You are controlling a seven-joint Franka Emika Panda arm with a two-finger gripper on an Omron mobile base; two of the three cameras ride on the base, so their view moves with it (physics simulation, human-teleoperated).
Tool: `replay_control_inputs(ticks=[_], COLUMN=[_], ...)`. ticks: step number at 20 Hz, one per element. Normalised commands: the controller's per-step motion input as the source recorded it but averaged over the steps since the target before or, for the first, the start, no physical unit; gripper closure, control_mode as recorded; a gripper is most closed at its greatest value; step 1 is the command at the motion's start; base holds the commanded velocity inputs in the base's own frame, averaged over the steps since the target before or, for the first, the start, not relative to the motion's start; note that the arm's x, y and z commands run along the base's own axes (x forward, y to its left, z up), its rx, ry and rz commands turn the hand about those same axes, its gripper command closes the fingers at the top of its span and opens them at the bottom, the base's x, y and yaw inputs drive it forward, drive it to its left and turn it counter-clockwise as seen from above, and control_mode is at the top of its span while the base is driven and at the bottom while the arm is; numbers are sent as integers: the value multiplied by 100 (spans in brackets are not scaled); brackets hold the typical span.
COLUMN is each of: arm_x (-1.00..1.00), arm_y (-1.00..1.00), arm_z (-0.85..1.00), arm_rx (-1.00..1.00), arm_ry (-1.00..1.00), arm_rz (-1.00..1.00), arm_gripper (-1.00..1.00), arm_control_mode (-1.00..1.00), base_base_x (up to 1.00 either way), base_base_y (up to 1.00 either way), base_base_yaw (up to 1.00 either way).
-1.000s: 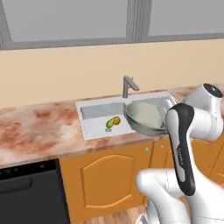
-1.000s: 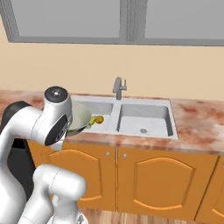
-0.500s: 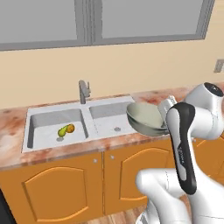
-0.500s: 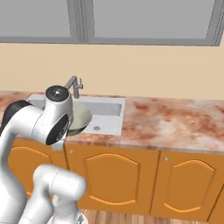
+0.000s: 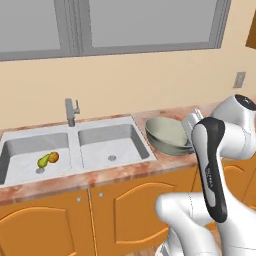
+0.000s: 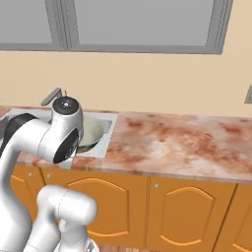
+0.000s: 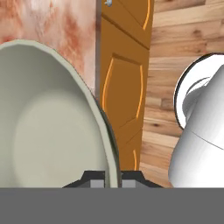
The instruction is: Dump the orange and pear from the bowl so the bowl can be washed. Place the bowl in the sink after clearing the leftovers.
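The claw (image 7: 112, 178) is clamped tight on the rim of the bowl (image 7: 48, 118), so basically pinched shut with just the thin wall caught between the two tips, as seen up close in the hand view. The bowl is held tilted, its off-white inside turned toward the camera, and nothing is seen in it.

In the left base view the bowl (image 5: 167, 135) is carried just off the right edge of the sink (image 5: 75, 150), over the marbled reddish bench (image 5: 165, 167), tipped so the inside faces up and toward the arm. In the right base view a slice of the bowl (image 6: 91, 134) is glimpsed behind the arm, sitting over the corner of the sink (image 6: 106, 129).

The pear (image 5: 44, 160) and the orange (image 5: 54, 156) are found down in the left basin, touching each other, pear on the left, orange on the right, close to that basin's drain. The right basin is seen with only its drain in it. The faucet (image 5: 71, 111) is stood upright behind the divider between the two basins.

Orange wood cabinet doors (image 5: 130, 210) are seen below the bench, a window (image 5: 145, 22) above the beige wall, and a wood floor (image 7: 188, 57) past the bowl in the hand view.
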Motion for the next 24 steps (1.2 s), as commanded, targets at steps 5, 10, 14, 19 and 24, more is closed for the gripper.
replay_control_inputs(ticks=[5, 10, 14, 19, 24], arm_x=[0, 0, 0, 0, 0], arm_y=[0, 0, 0, 0, 0], arm_z=[0, 0, 0, 0, 0], arm_rx=[0, 0, 0, 0, 0], arm_ry=[0, 0, 0, 0, 0], arm_rz=[0, 0, 0, 0, 0], arm_gripper=[100, 100, 100, 100, 100], arm_control_mode=[100, 100, 100, 100, 100], base_base_x=[58, 43, 33, 2, 8], base_base_y=[-18, 0, -14, -38, -21], base_base_yaw=[4, 9, 8, 17, 12])
